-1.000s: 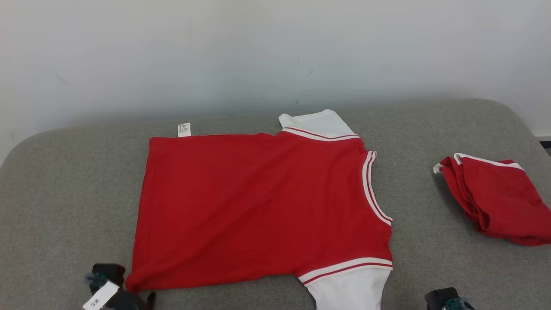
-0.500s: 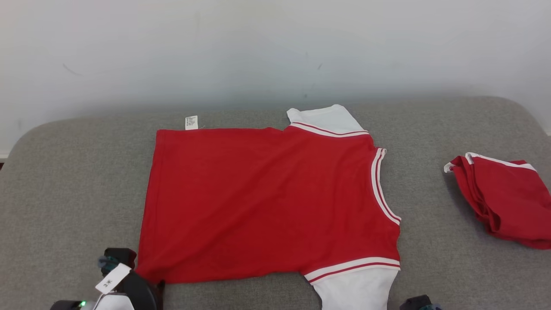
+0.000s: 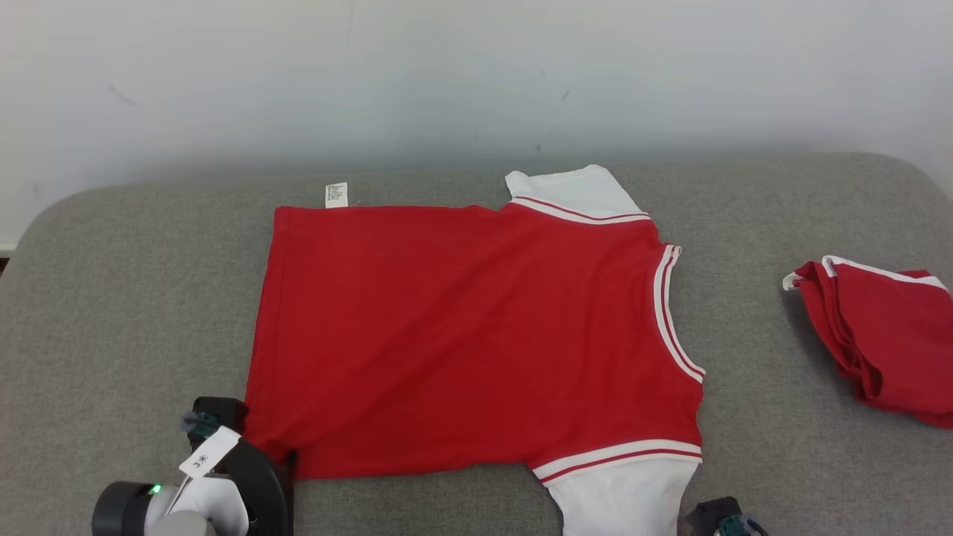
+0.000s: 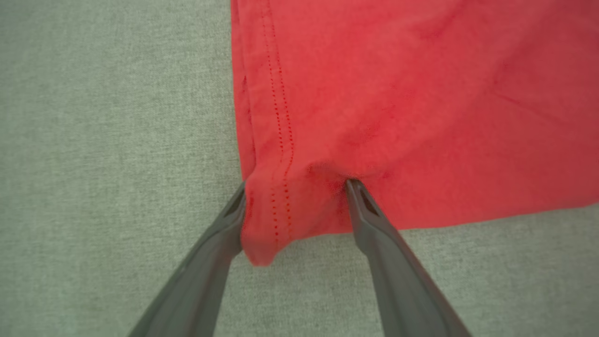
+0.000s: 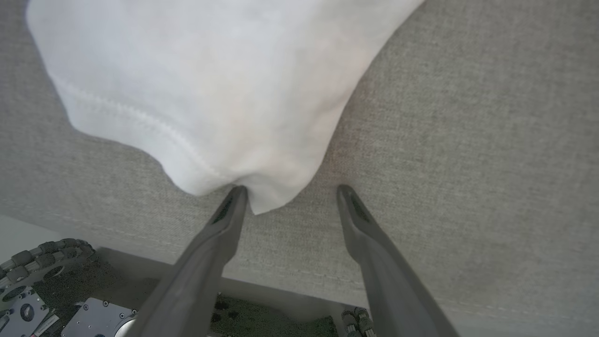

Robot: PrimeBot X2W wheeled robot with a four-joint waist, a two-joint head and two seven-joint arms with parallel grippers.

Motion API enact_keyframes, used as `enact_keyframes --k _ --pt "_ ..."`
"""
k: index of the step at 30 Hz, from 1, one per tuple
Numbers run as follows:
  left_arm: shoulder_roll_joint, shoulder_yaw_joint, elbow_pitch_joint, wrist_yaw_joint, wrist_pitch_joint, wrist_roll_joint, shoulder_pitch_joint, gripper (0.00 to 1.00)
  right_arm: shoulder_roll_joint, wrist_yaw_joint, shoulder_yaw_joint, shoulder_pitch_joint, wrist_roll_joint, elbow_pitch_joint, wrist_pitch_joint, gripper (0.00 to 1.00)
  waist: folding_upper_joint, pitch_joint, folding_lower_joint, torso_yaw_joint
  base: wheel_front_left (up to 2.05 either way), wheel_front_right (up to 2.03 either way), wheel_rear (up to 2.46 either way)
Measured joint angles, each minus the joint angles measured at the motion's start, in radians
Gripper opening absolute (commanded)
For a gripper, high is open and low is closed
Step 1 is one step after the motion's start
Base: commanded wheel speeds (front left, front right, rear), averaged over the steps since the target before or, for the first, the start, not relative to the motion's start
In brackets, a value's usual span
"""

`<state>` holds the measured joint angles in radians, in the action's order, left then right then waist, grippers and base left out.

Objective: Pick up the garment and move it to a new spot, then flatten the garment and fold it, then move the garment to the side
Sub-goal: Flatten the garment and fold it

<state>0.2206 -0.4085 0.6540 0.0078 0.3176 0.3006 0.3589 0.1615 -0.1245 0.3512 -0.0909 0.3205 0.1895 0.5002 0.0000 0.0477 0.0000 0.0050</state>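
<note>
Red with white sleeves, the garment [image 3: 461, 335] lies spread flat and sideways in the middle of a grey padded surface [image 3: 112, 298], its hem toward the robot's left and its striped neckline toward the right. One white sleeve [image 3: 573, 195] points at the pale wall [image 3: 447, 74], and the other reaches the near edge of the surface. A small white care label [image 3: 336, 195] sticks out at the far hem corner. The left gripper [image 4: 295, 186] sits at the near hem corner with its jaws apart. The left wrist view shows that corner bunched up between the two dark fingers [image 4: 220, 234] and touching both, not pinched. The right gripper [image 5: 291, 188] is at the near sleeve, jaws also apart. One fingertip touches the sleeve's cuff edge and the other rests over bare grey fabric. Well apart on the robot's right lies a second red garment [image 3: 886, 342], folded into a loose bundle.
</note>
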Motion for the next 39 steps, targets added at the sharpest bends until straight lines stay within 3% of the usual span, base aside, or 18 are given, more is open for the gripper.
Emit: enact_keyframes --k 2,4,6,12,13,18,20,21,22,24,26,27,28,29,32,34,35,39 --pt "-0.002 -0.001 0.004 0.0 -0.003 -0.01 0.005 1.0 -0.009 -0.005 -0.006 0.0 -0.001 0.001 -0.008 0.94 0.0 0.008 0.0 0.003 0.0 0.0 0.0" --pt "-0.003 -0.002 0.016 -0.001 -0.014 -0.012 0.02 1.0 -0.017 -0.008 -0.009 0.002 -0.015 0.004 -0.018 0.81 0.0 0.02 0.0 0.006 0.0 0.0 0.0" --pt "-0.005 -0.002 0.027 -0.008 -0.021 -0.013 0.029 1.0 -0.024 -0.009 -0.013 0.003 -0.016 0.006 -0.03 0.49 0.0 0.024 0.0 0.009 0.0 0.0 0.0" --pt "-0.008 -0.002 0.043 -0.01 -0.039 -0.013 0.036 0.98 -0.032 -0.009 -0.012 0.017 -0.016 0.006 -0.043 0.46 0.0 0.025 0.0 0.011 0.0 0.0 0.0" --pt "-0.008 -0.002 0.046 -0.019 -0.044 -0.012 0.036 0.93 -0.033 -0.009 -0.012 0.017 -0.016 0.006 -0.044 0.4 0.0 0.024 0.0 0.011 0.0 0.0 0.0" --pt "-0.015 -0.001 0.075 -0.028 -0.056 -0.01 0.037 0.74 -0.038 -0.008 -0.012 0.02 -0.025 0.012 -0.052 0.41 0.0 0.011 0.0 0.009 0.0 0.0 0.0" --pt "-0.017 -0.002 0.079 -0.035 -0.062 -0.01 0.037 0.61 -0.04 -0.008 -0.016 0.02 -0.025 0.014 -0.052 0.41 0.0001 0.005 0.0 0.007 0.0 0.0 0.0" --pt "-0.019 -0.002 0.08 -0.035 -0.064 -0.01 0.037 0.5 -0.04 -0.007 -0.017 0.02 -0.025 0.014 -0.052 0.4 0.0 0.004 0.0 0.006 0.0 0.0 0.0" --pt "-0.021 -0.002 0.082 -0.035 -0.065 -0.01 0.038 0.45 -0.041 -0.007 -0.019 0.02 -0.025 0.015 -0.052 0.37 0.0001 0.003 0.0 0.005 0.0 0.0 0.0" --pt "-0.022 -0.003 0.088 -0.037 -0.066 -0.01 0.039 0.39 -0.04 -0.007 -0.023 0.02 -0.025 0.018 -0.052 0.18 0.0001 0.001 0.0001 0.003 0.0 0.0 0.0" --pt "-0.022 -0.002 0.097 -0.041 -0.071 -0.01 0.039 0.41 -0.041 -0.007 -0.029 0.02 -0.025 0.022 -0.052 0.21 0.0001 -0.001 0.0 0.002 0.0 0.0 0.0" --pt "-0.022 -0.002 0.101 -0.041 -0.071 -0.009 0.039 0.49 -0.041 -0.007 -0.029 0.02 -0.025 0.024 -0.052 0.27 0.0 -0.003 0.0001 0.002 0.0 0.0 0.0" --pt "-0.022 -0.002 0.103 -0.043 -0.072 -0.009 0.039 0.69 -0.041 -0.007 -0.029 0.02 -0.026 0.025 -0.052 0.33 0.0001 -0.004 0.0 0.001 0.0 0.0 0.0" --pt "-0.022 -0.001 0.105 -0.043 -0.072 -0.007 0.038 1.0 -0.042 -0.007 -0.029 0.02 -0.028 0.026 -0.051 0.35 0.0 -0.006 0.0001 0.001 0.0 0.0 0.0" --pt "-0.019 0.001 0.109 -0.043 -0.072 0.004 0.035 1.0 -0.042 -0.006 -0.031 0.019 -0.032 0.03 -0.051 0.39 0.0 -0.011 0.0001 0.001 0.0 0.0 0.0" --pt "-0.015 0.002 0.11 -0.043 -0.077 0.011 0.034 1.0 -0.043 -0.006 -0.034 0.019 -0.032 0.032 -0.05 0.36 0.0001 -0.014 0.0001 0.002 0.0 0.0 0.0" --pt "-0.012 0.002 0.111 -0.043 -0.08 0.012 0.034 1.0 -0.043 -0.006 -0.036 0.018 -0.032 0.034 -0.05 0.27 0.0001 -0.016 0.0 0.002 0.0 0.0 0.0" --pt "-0.008 0.006 0.109 -0.043 -0.082 0.017 0.011 1.0 -0.043 -0.006 -0.044 0.014 -0.033 0.04 -0.049 0.23 0.0 -0.028 0.0001 0.007 0.0 0.0 0.0"
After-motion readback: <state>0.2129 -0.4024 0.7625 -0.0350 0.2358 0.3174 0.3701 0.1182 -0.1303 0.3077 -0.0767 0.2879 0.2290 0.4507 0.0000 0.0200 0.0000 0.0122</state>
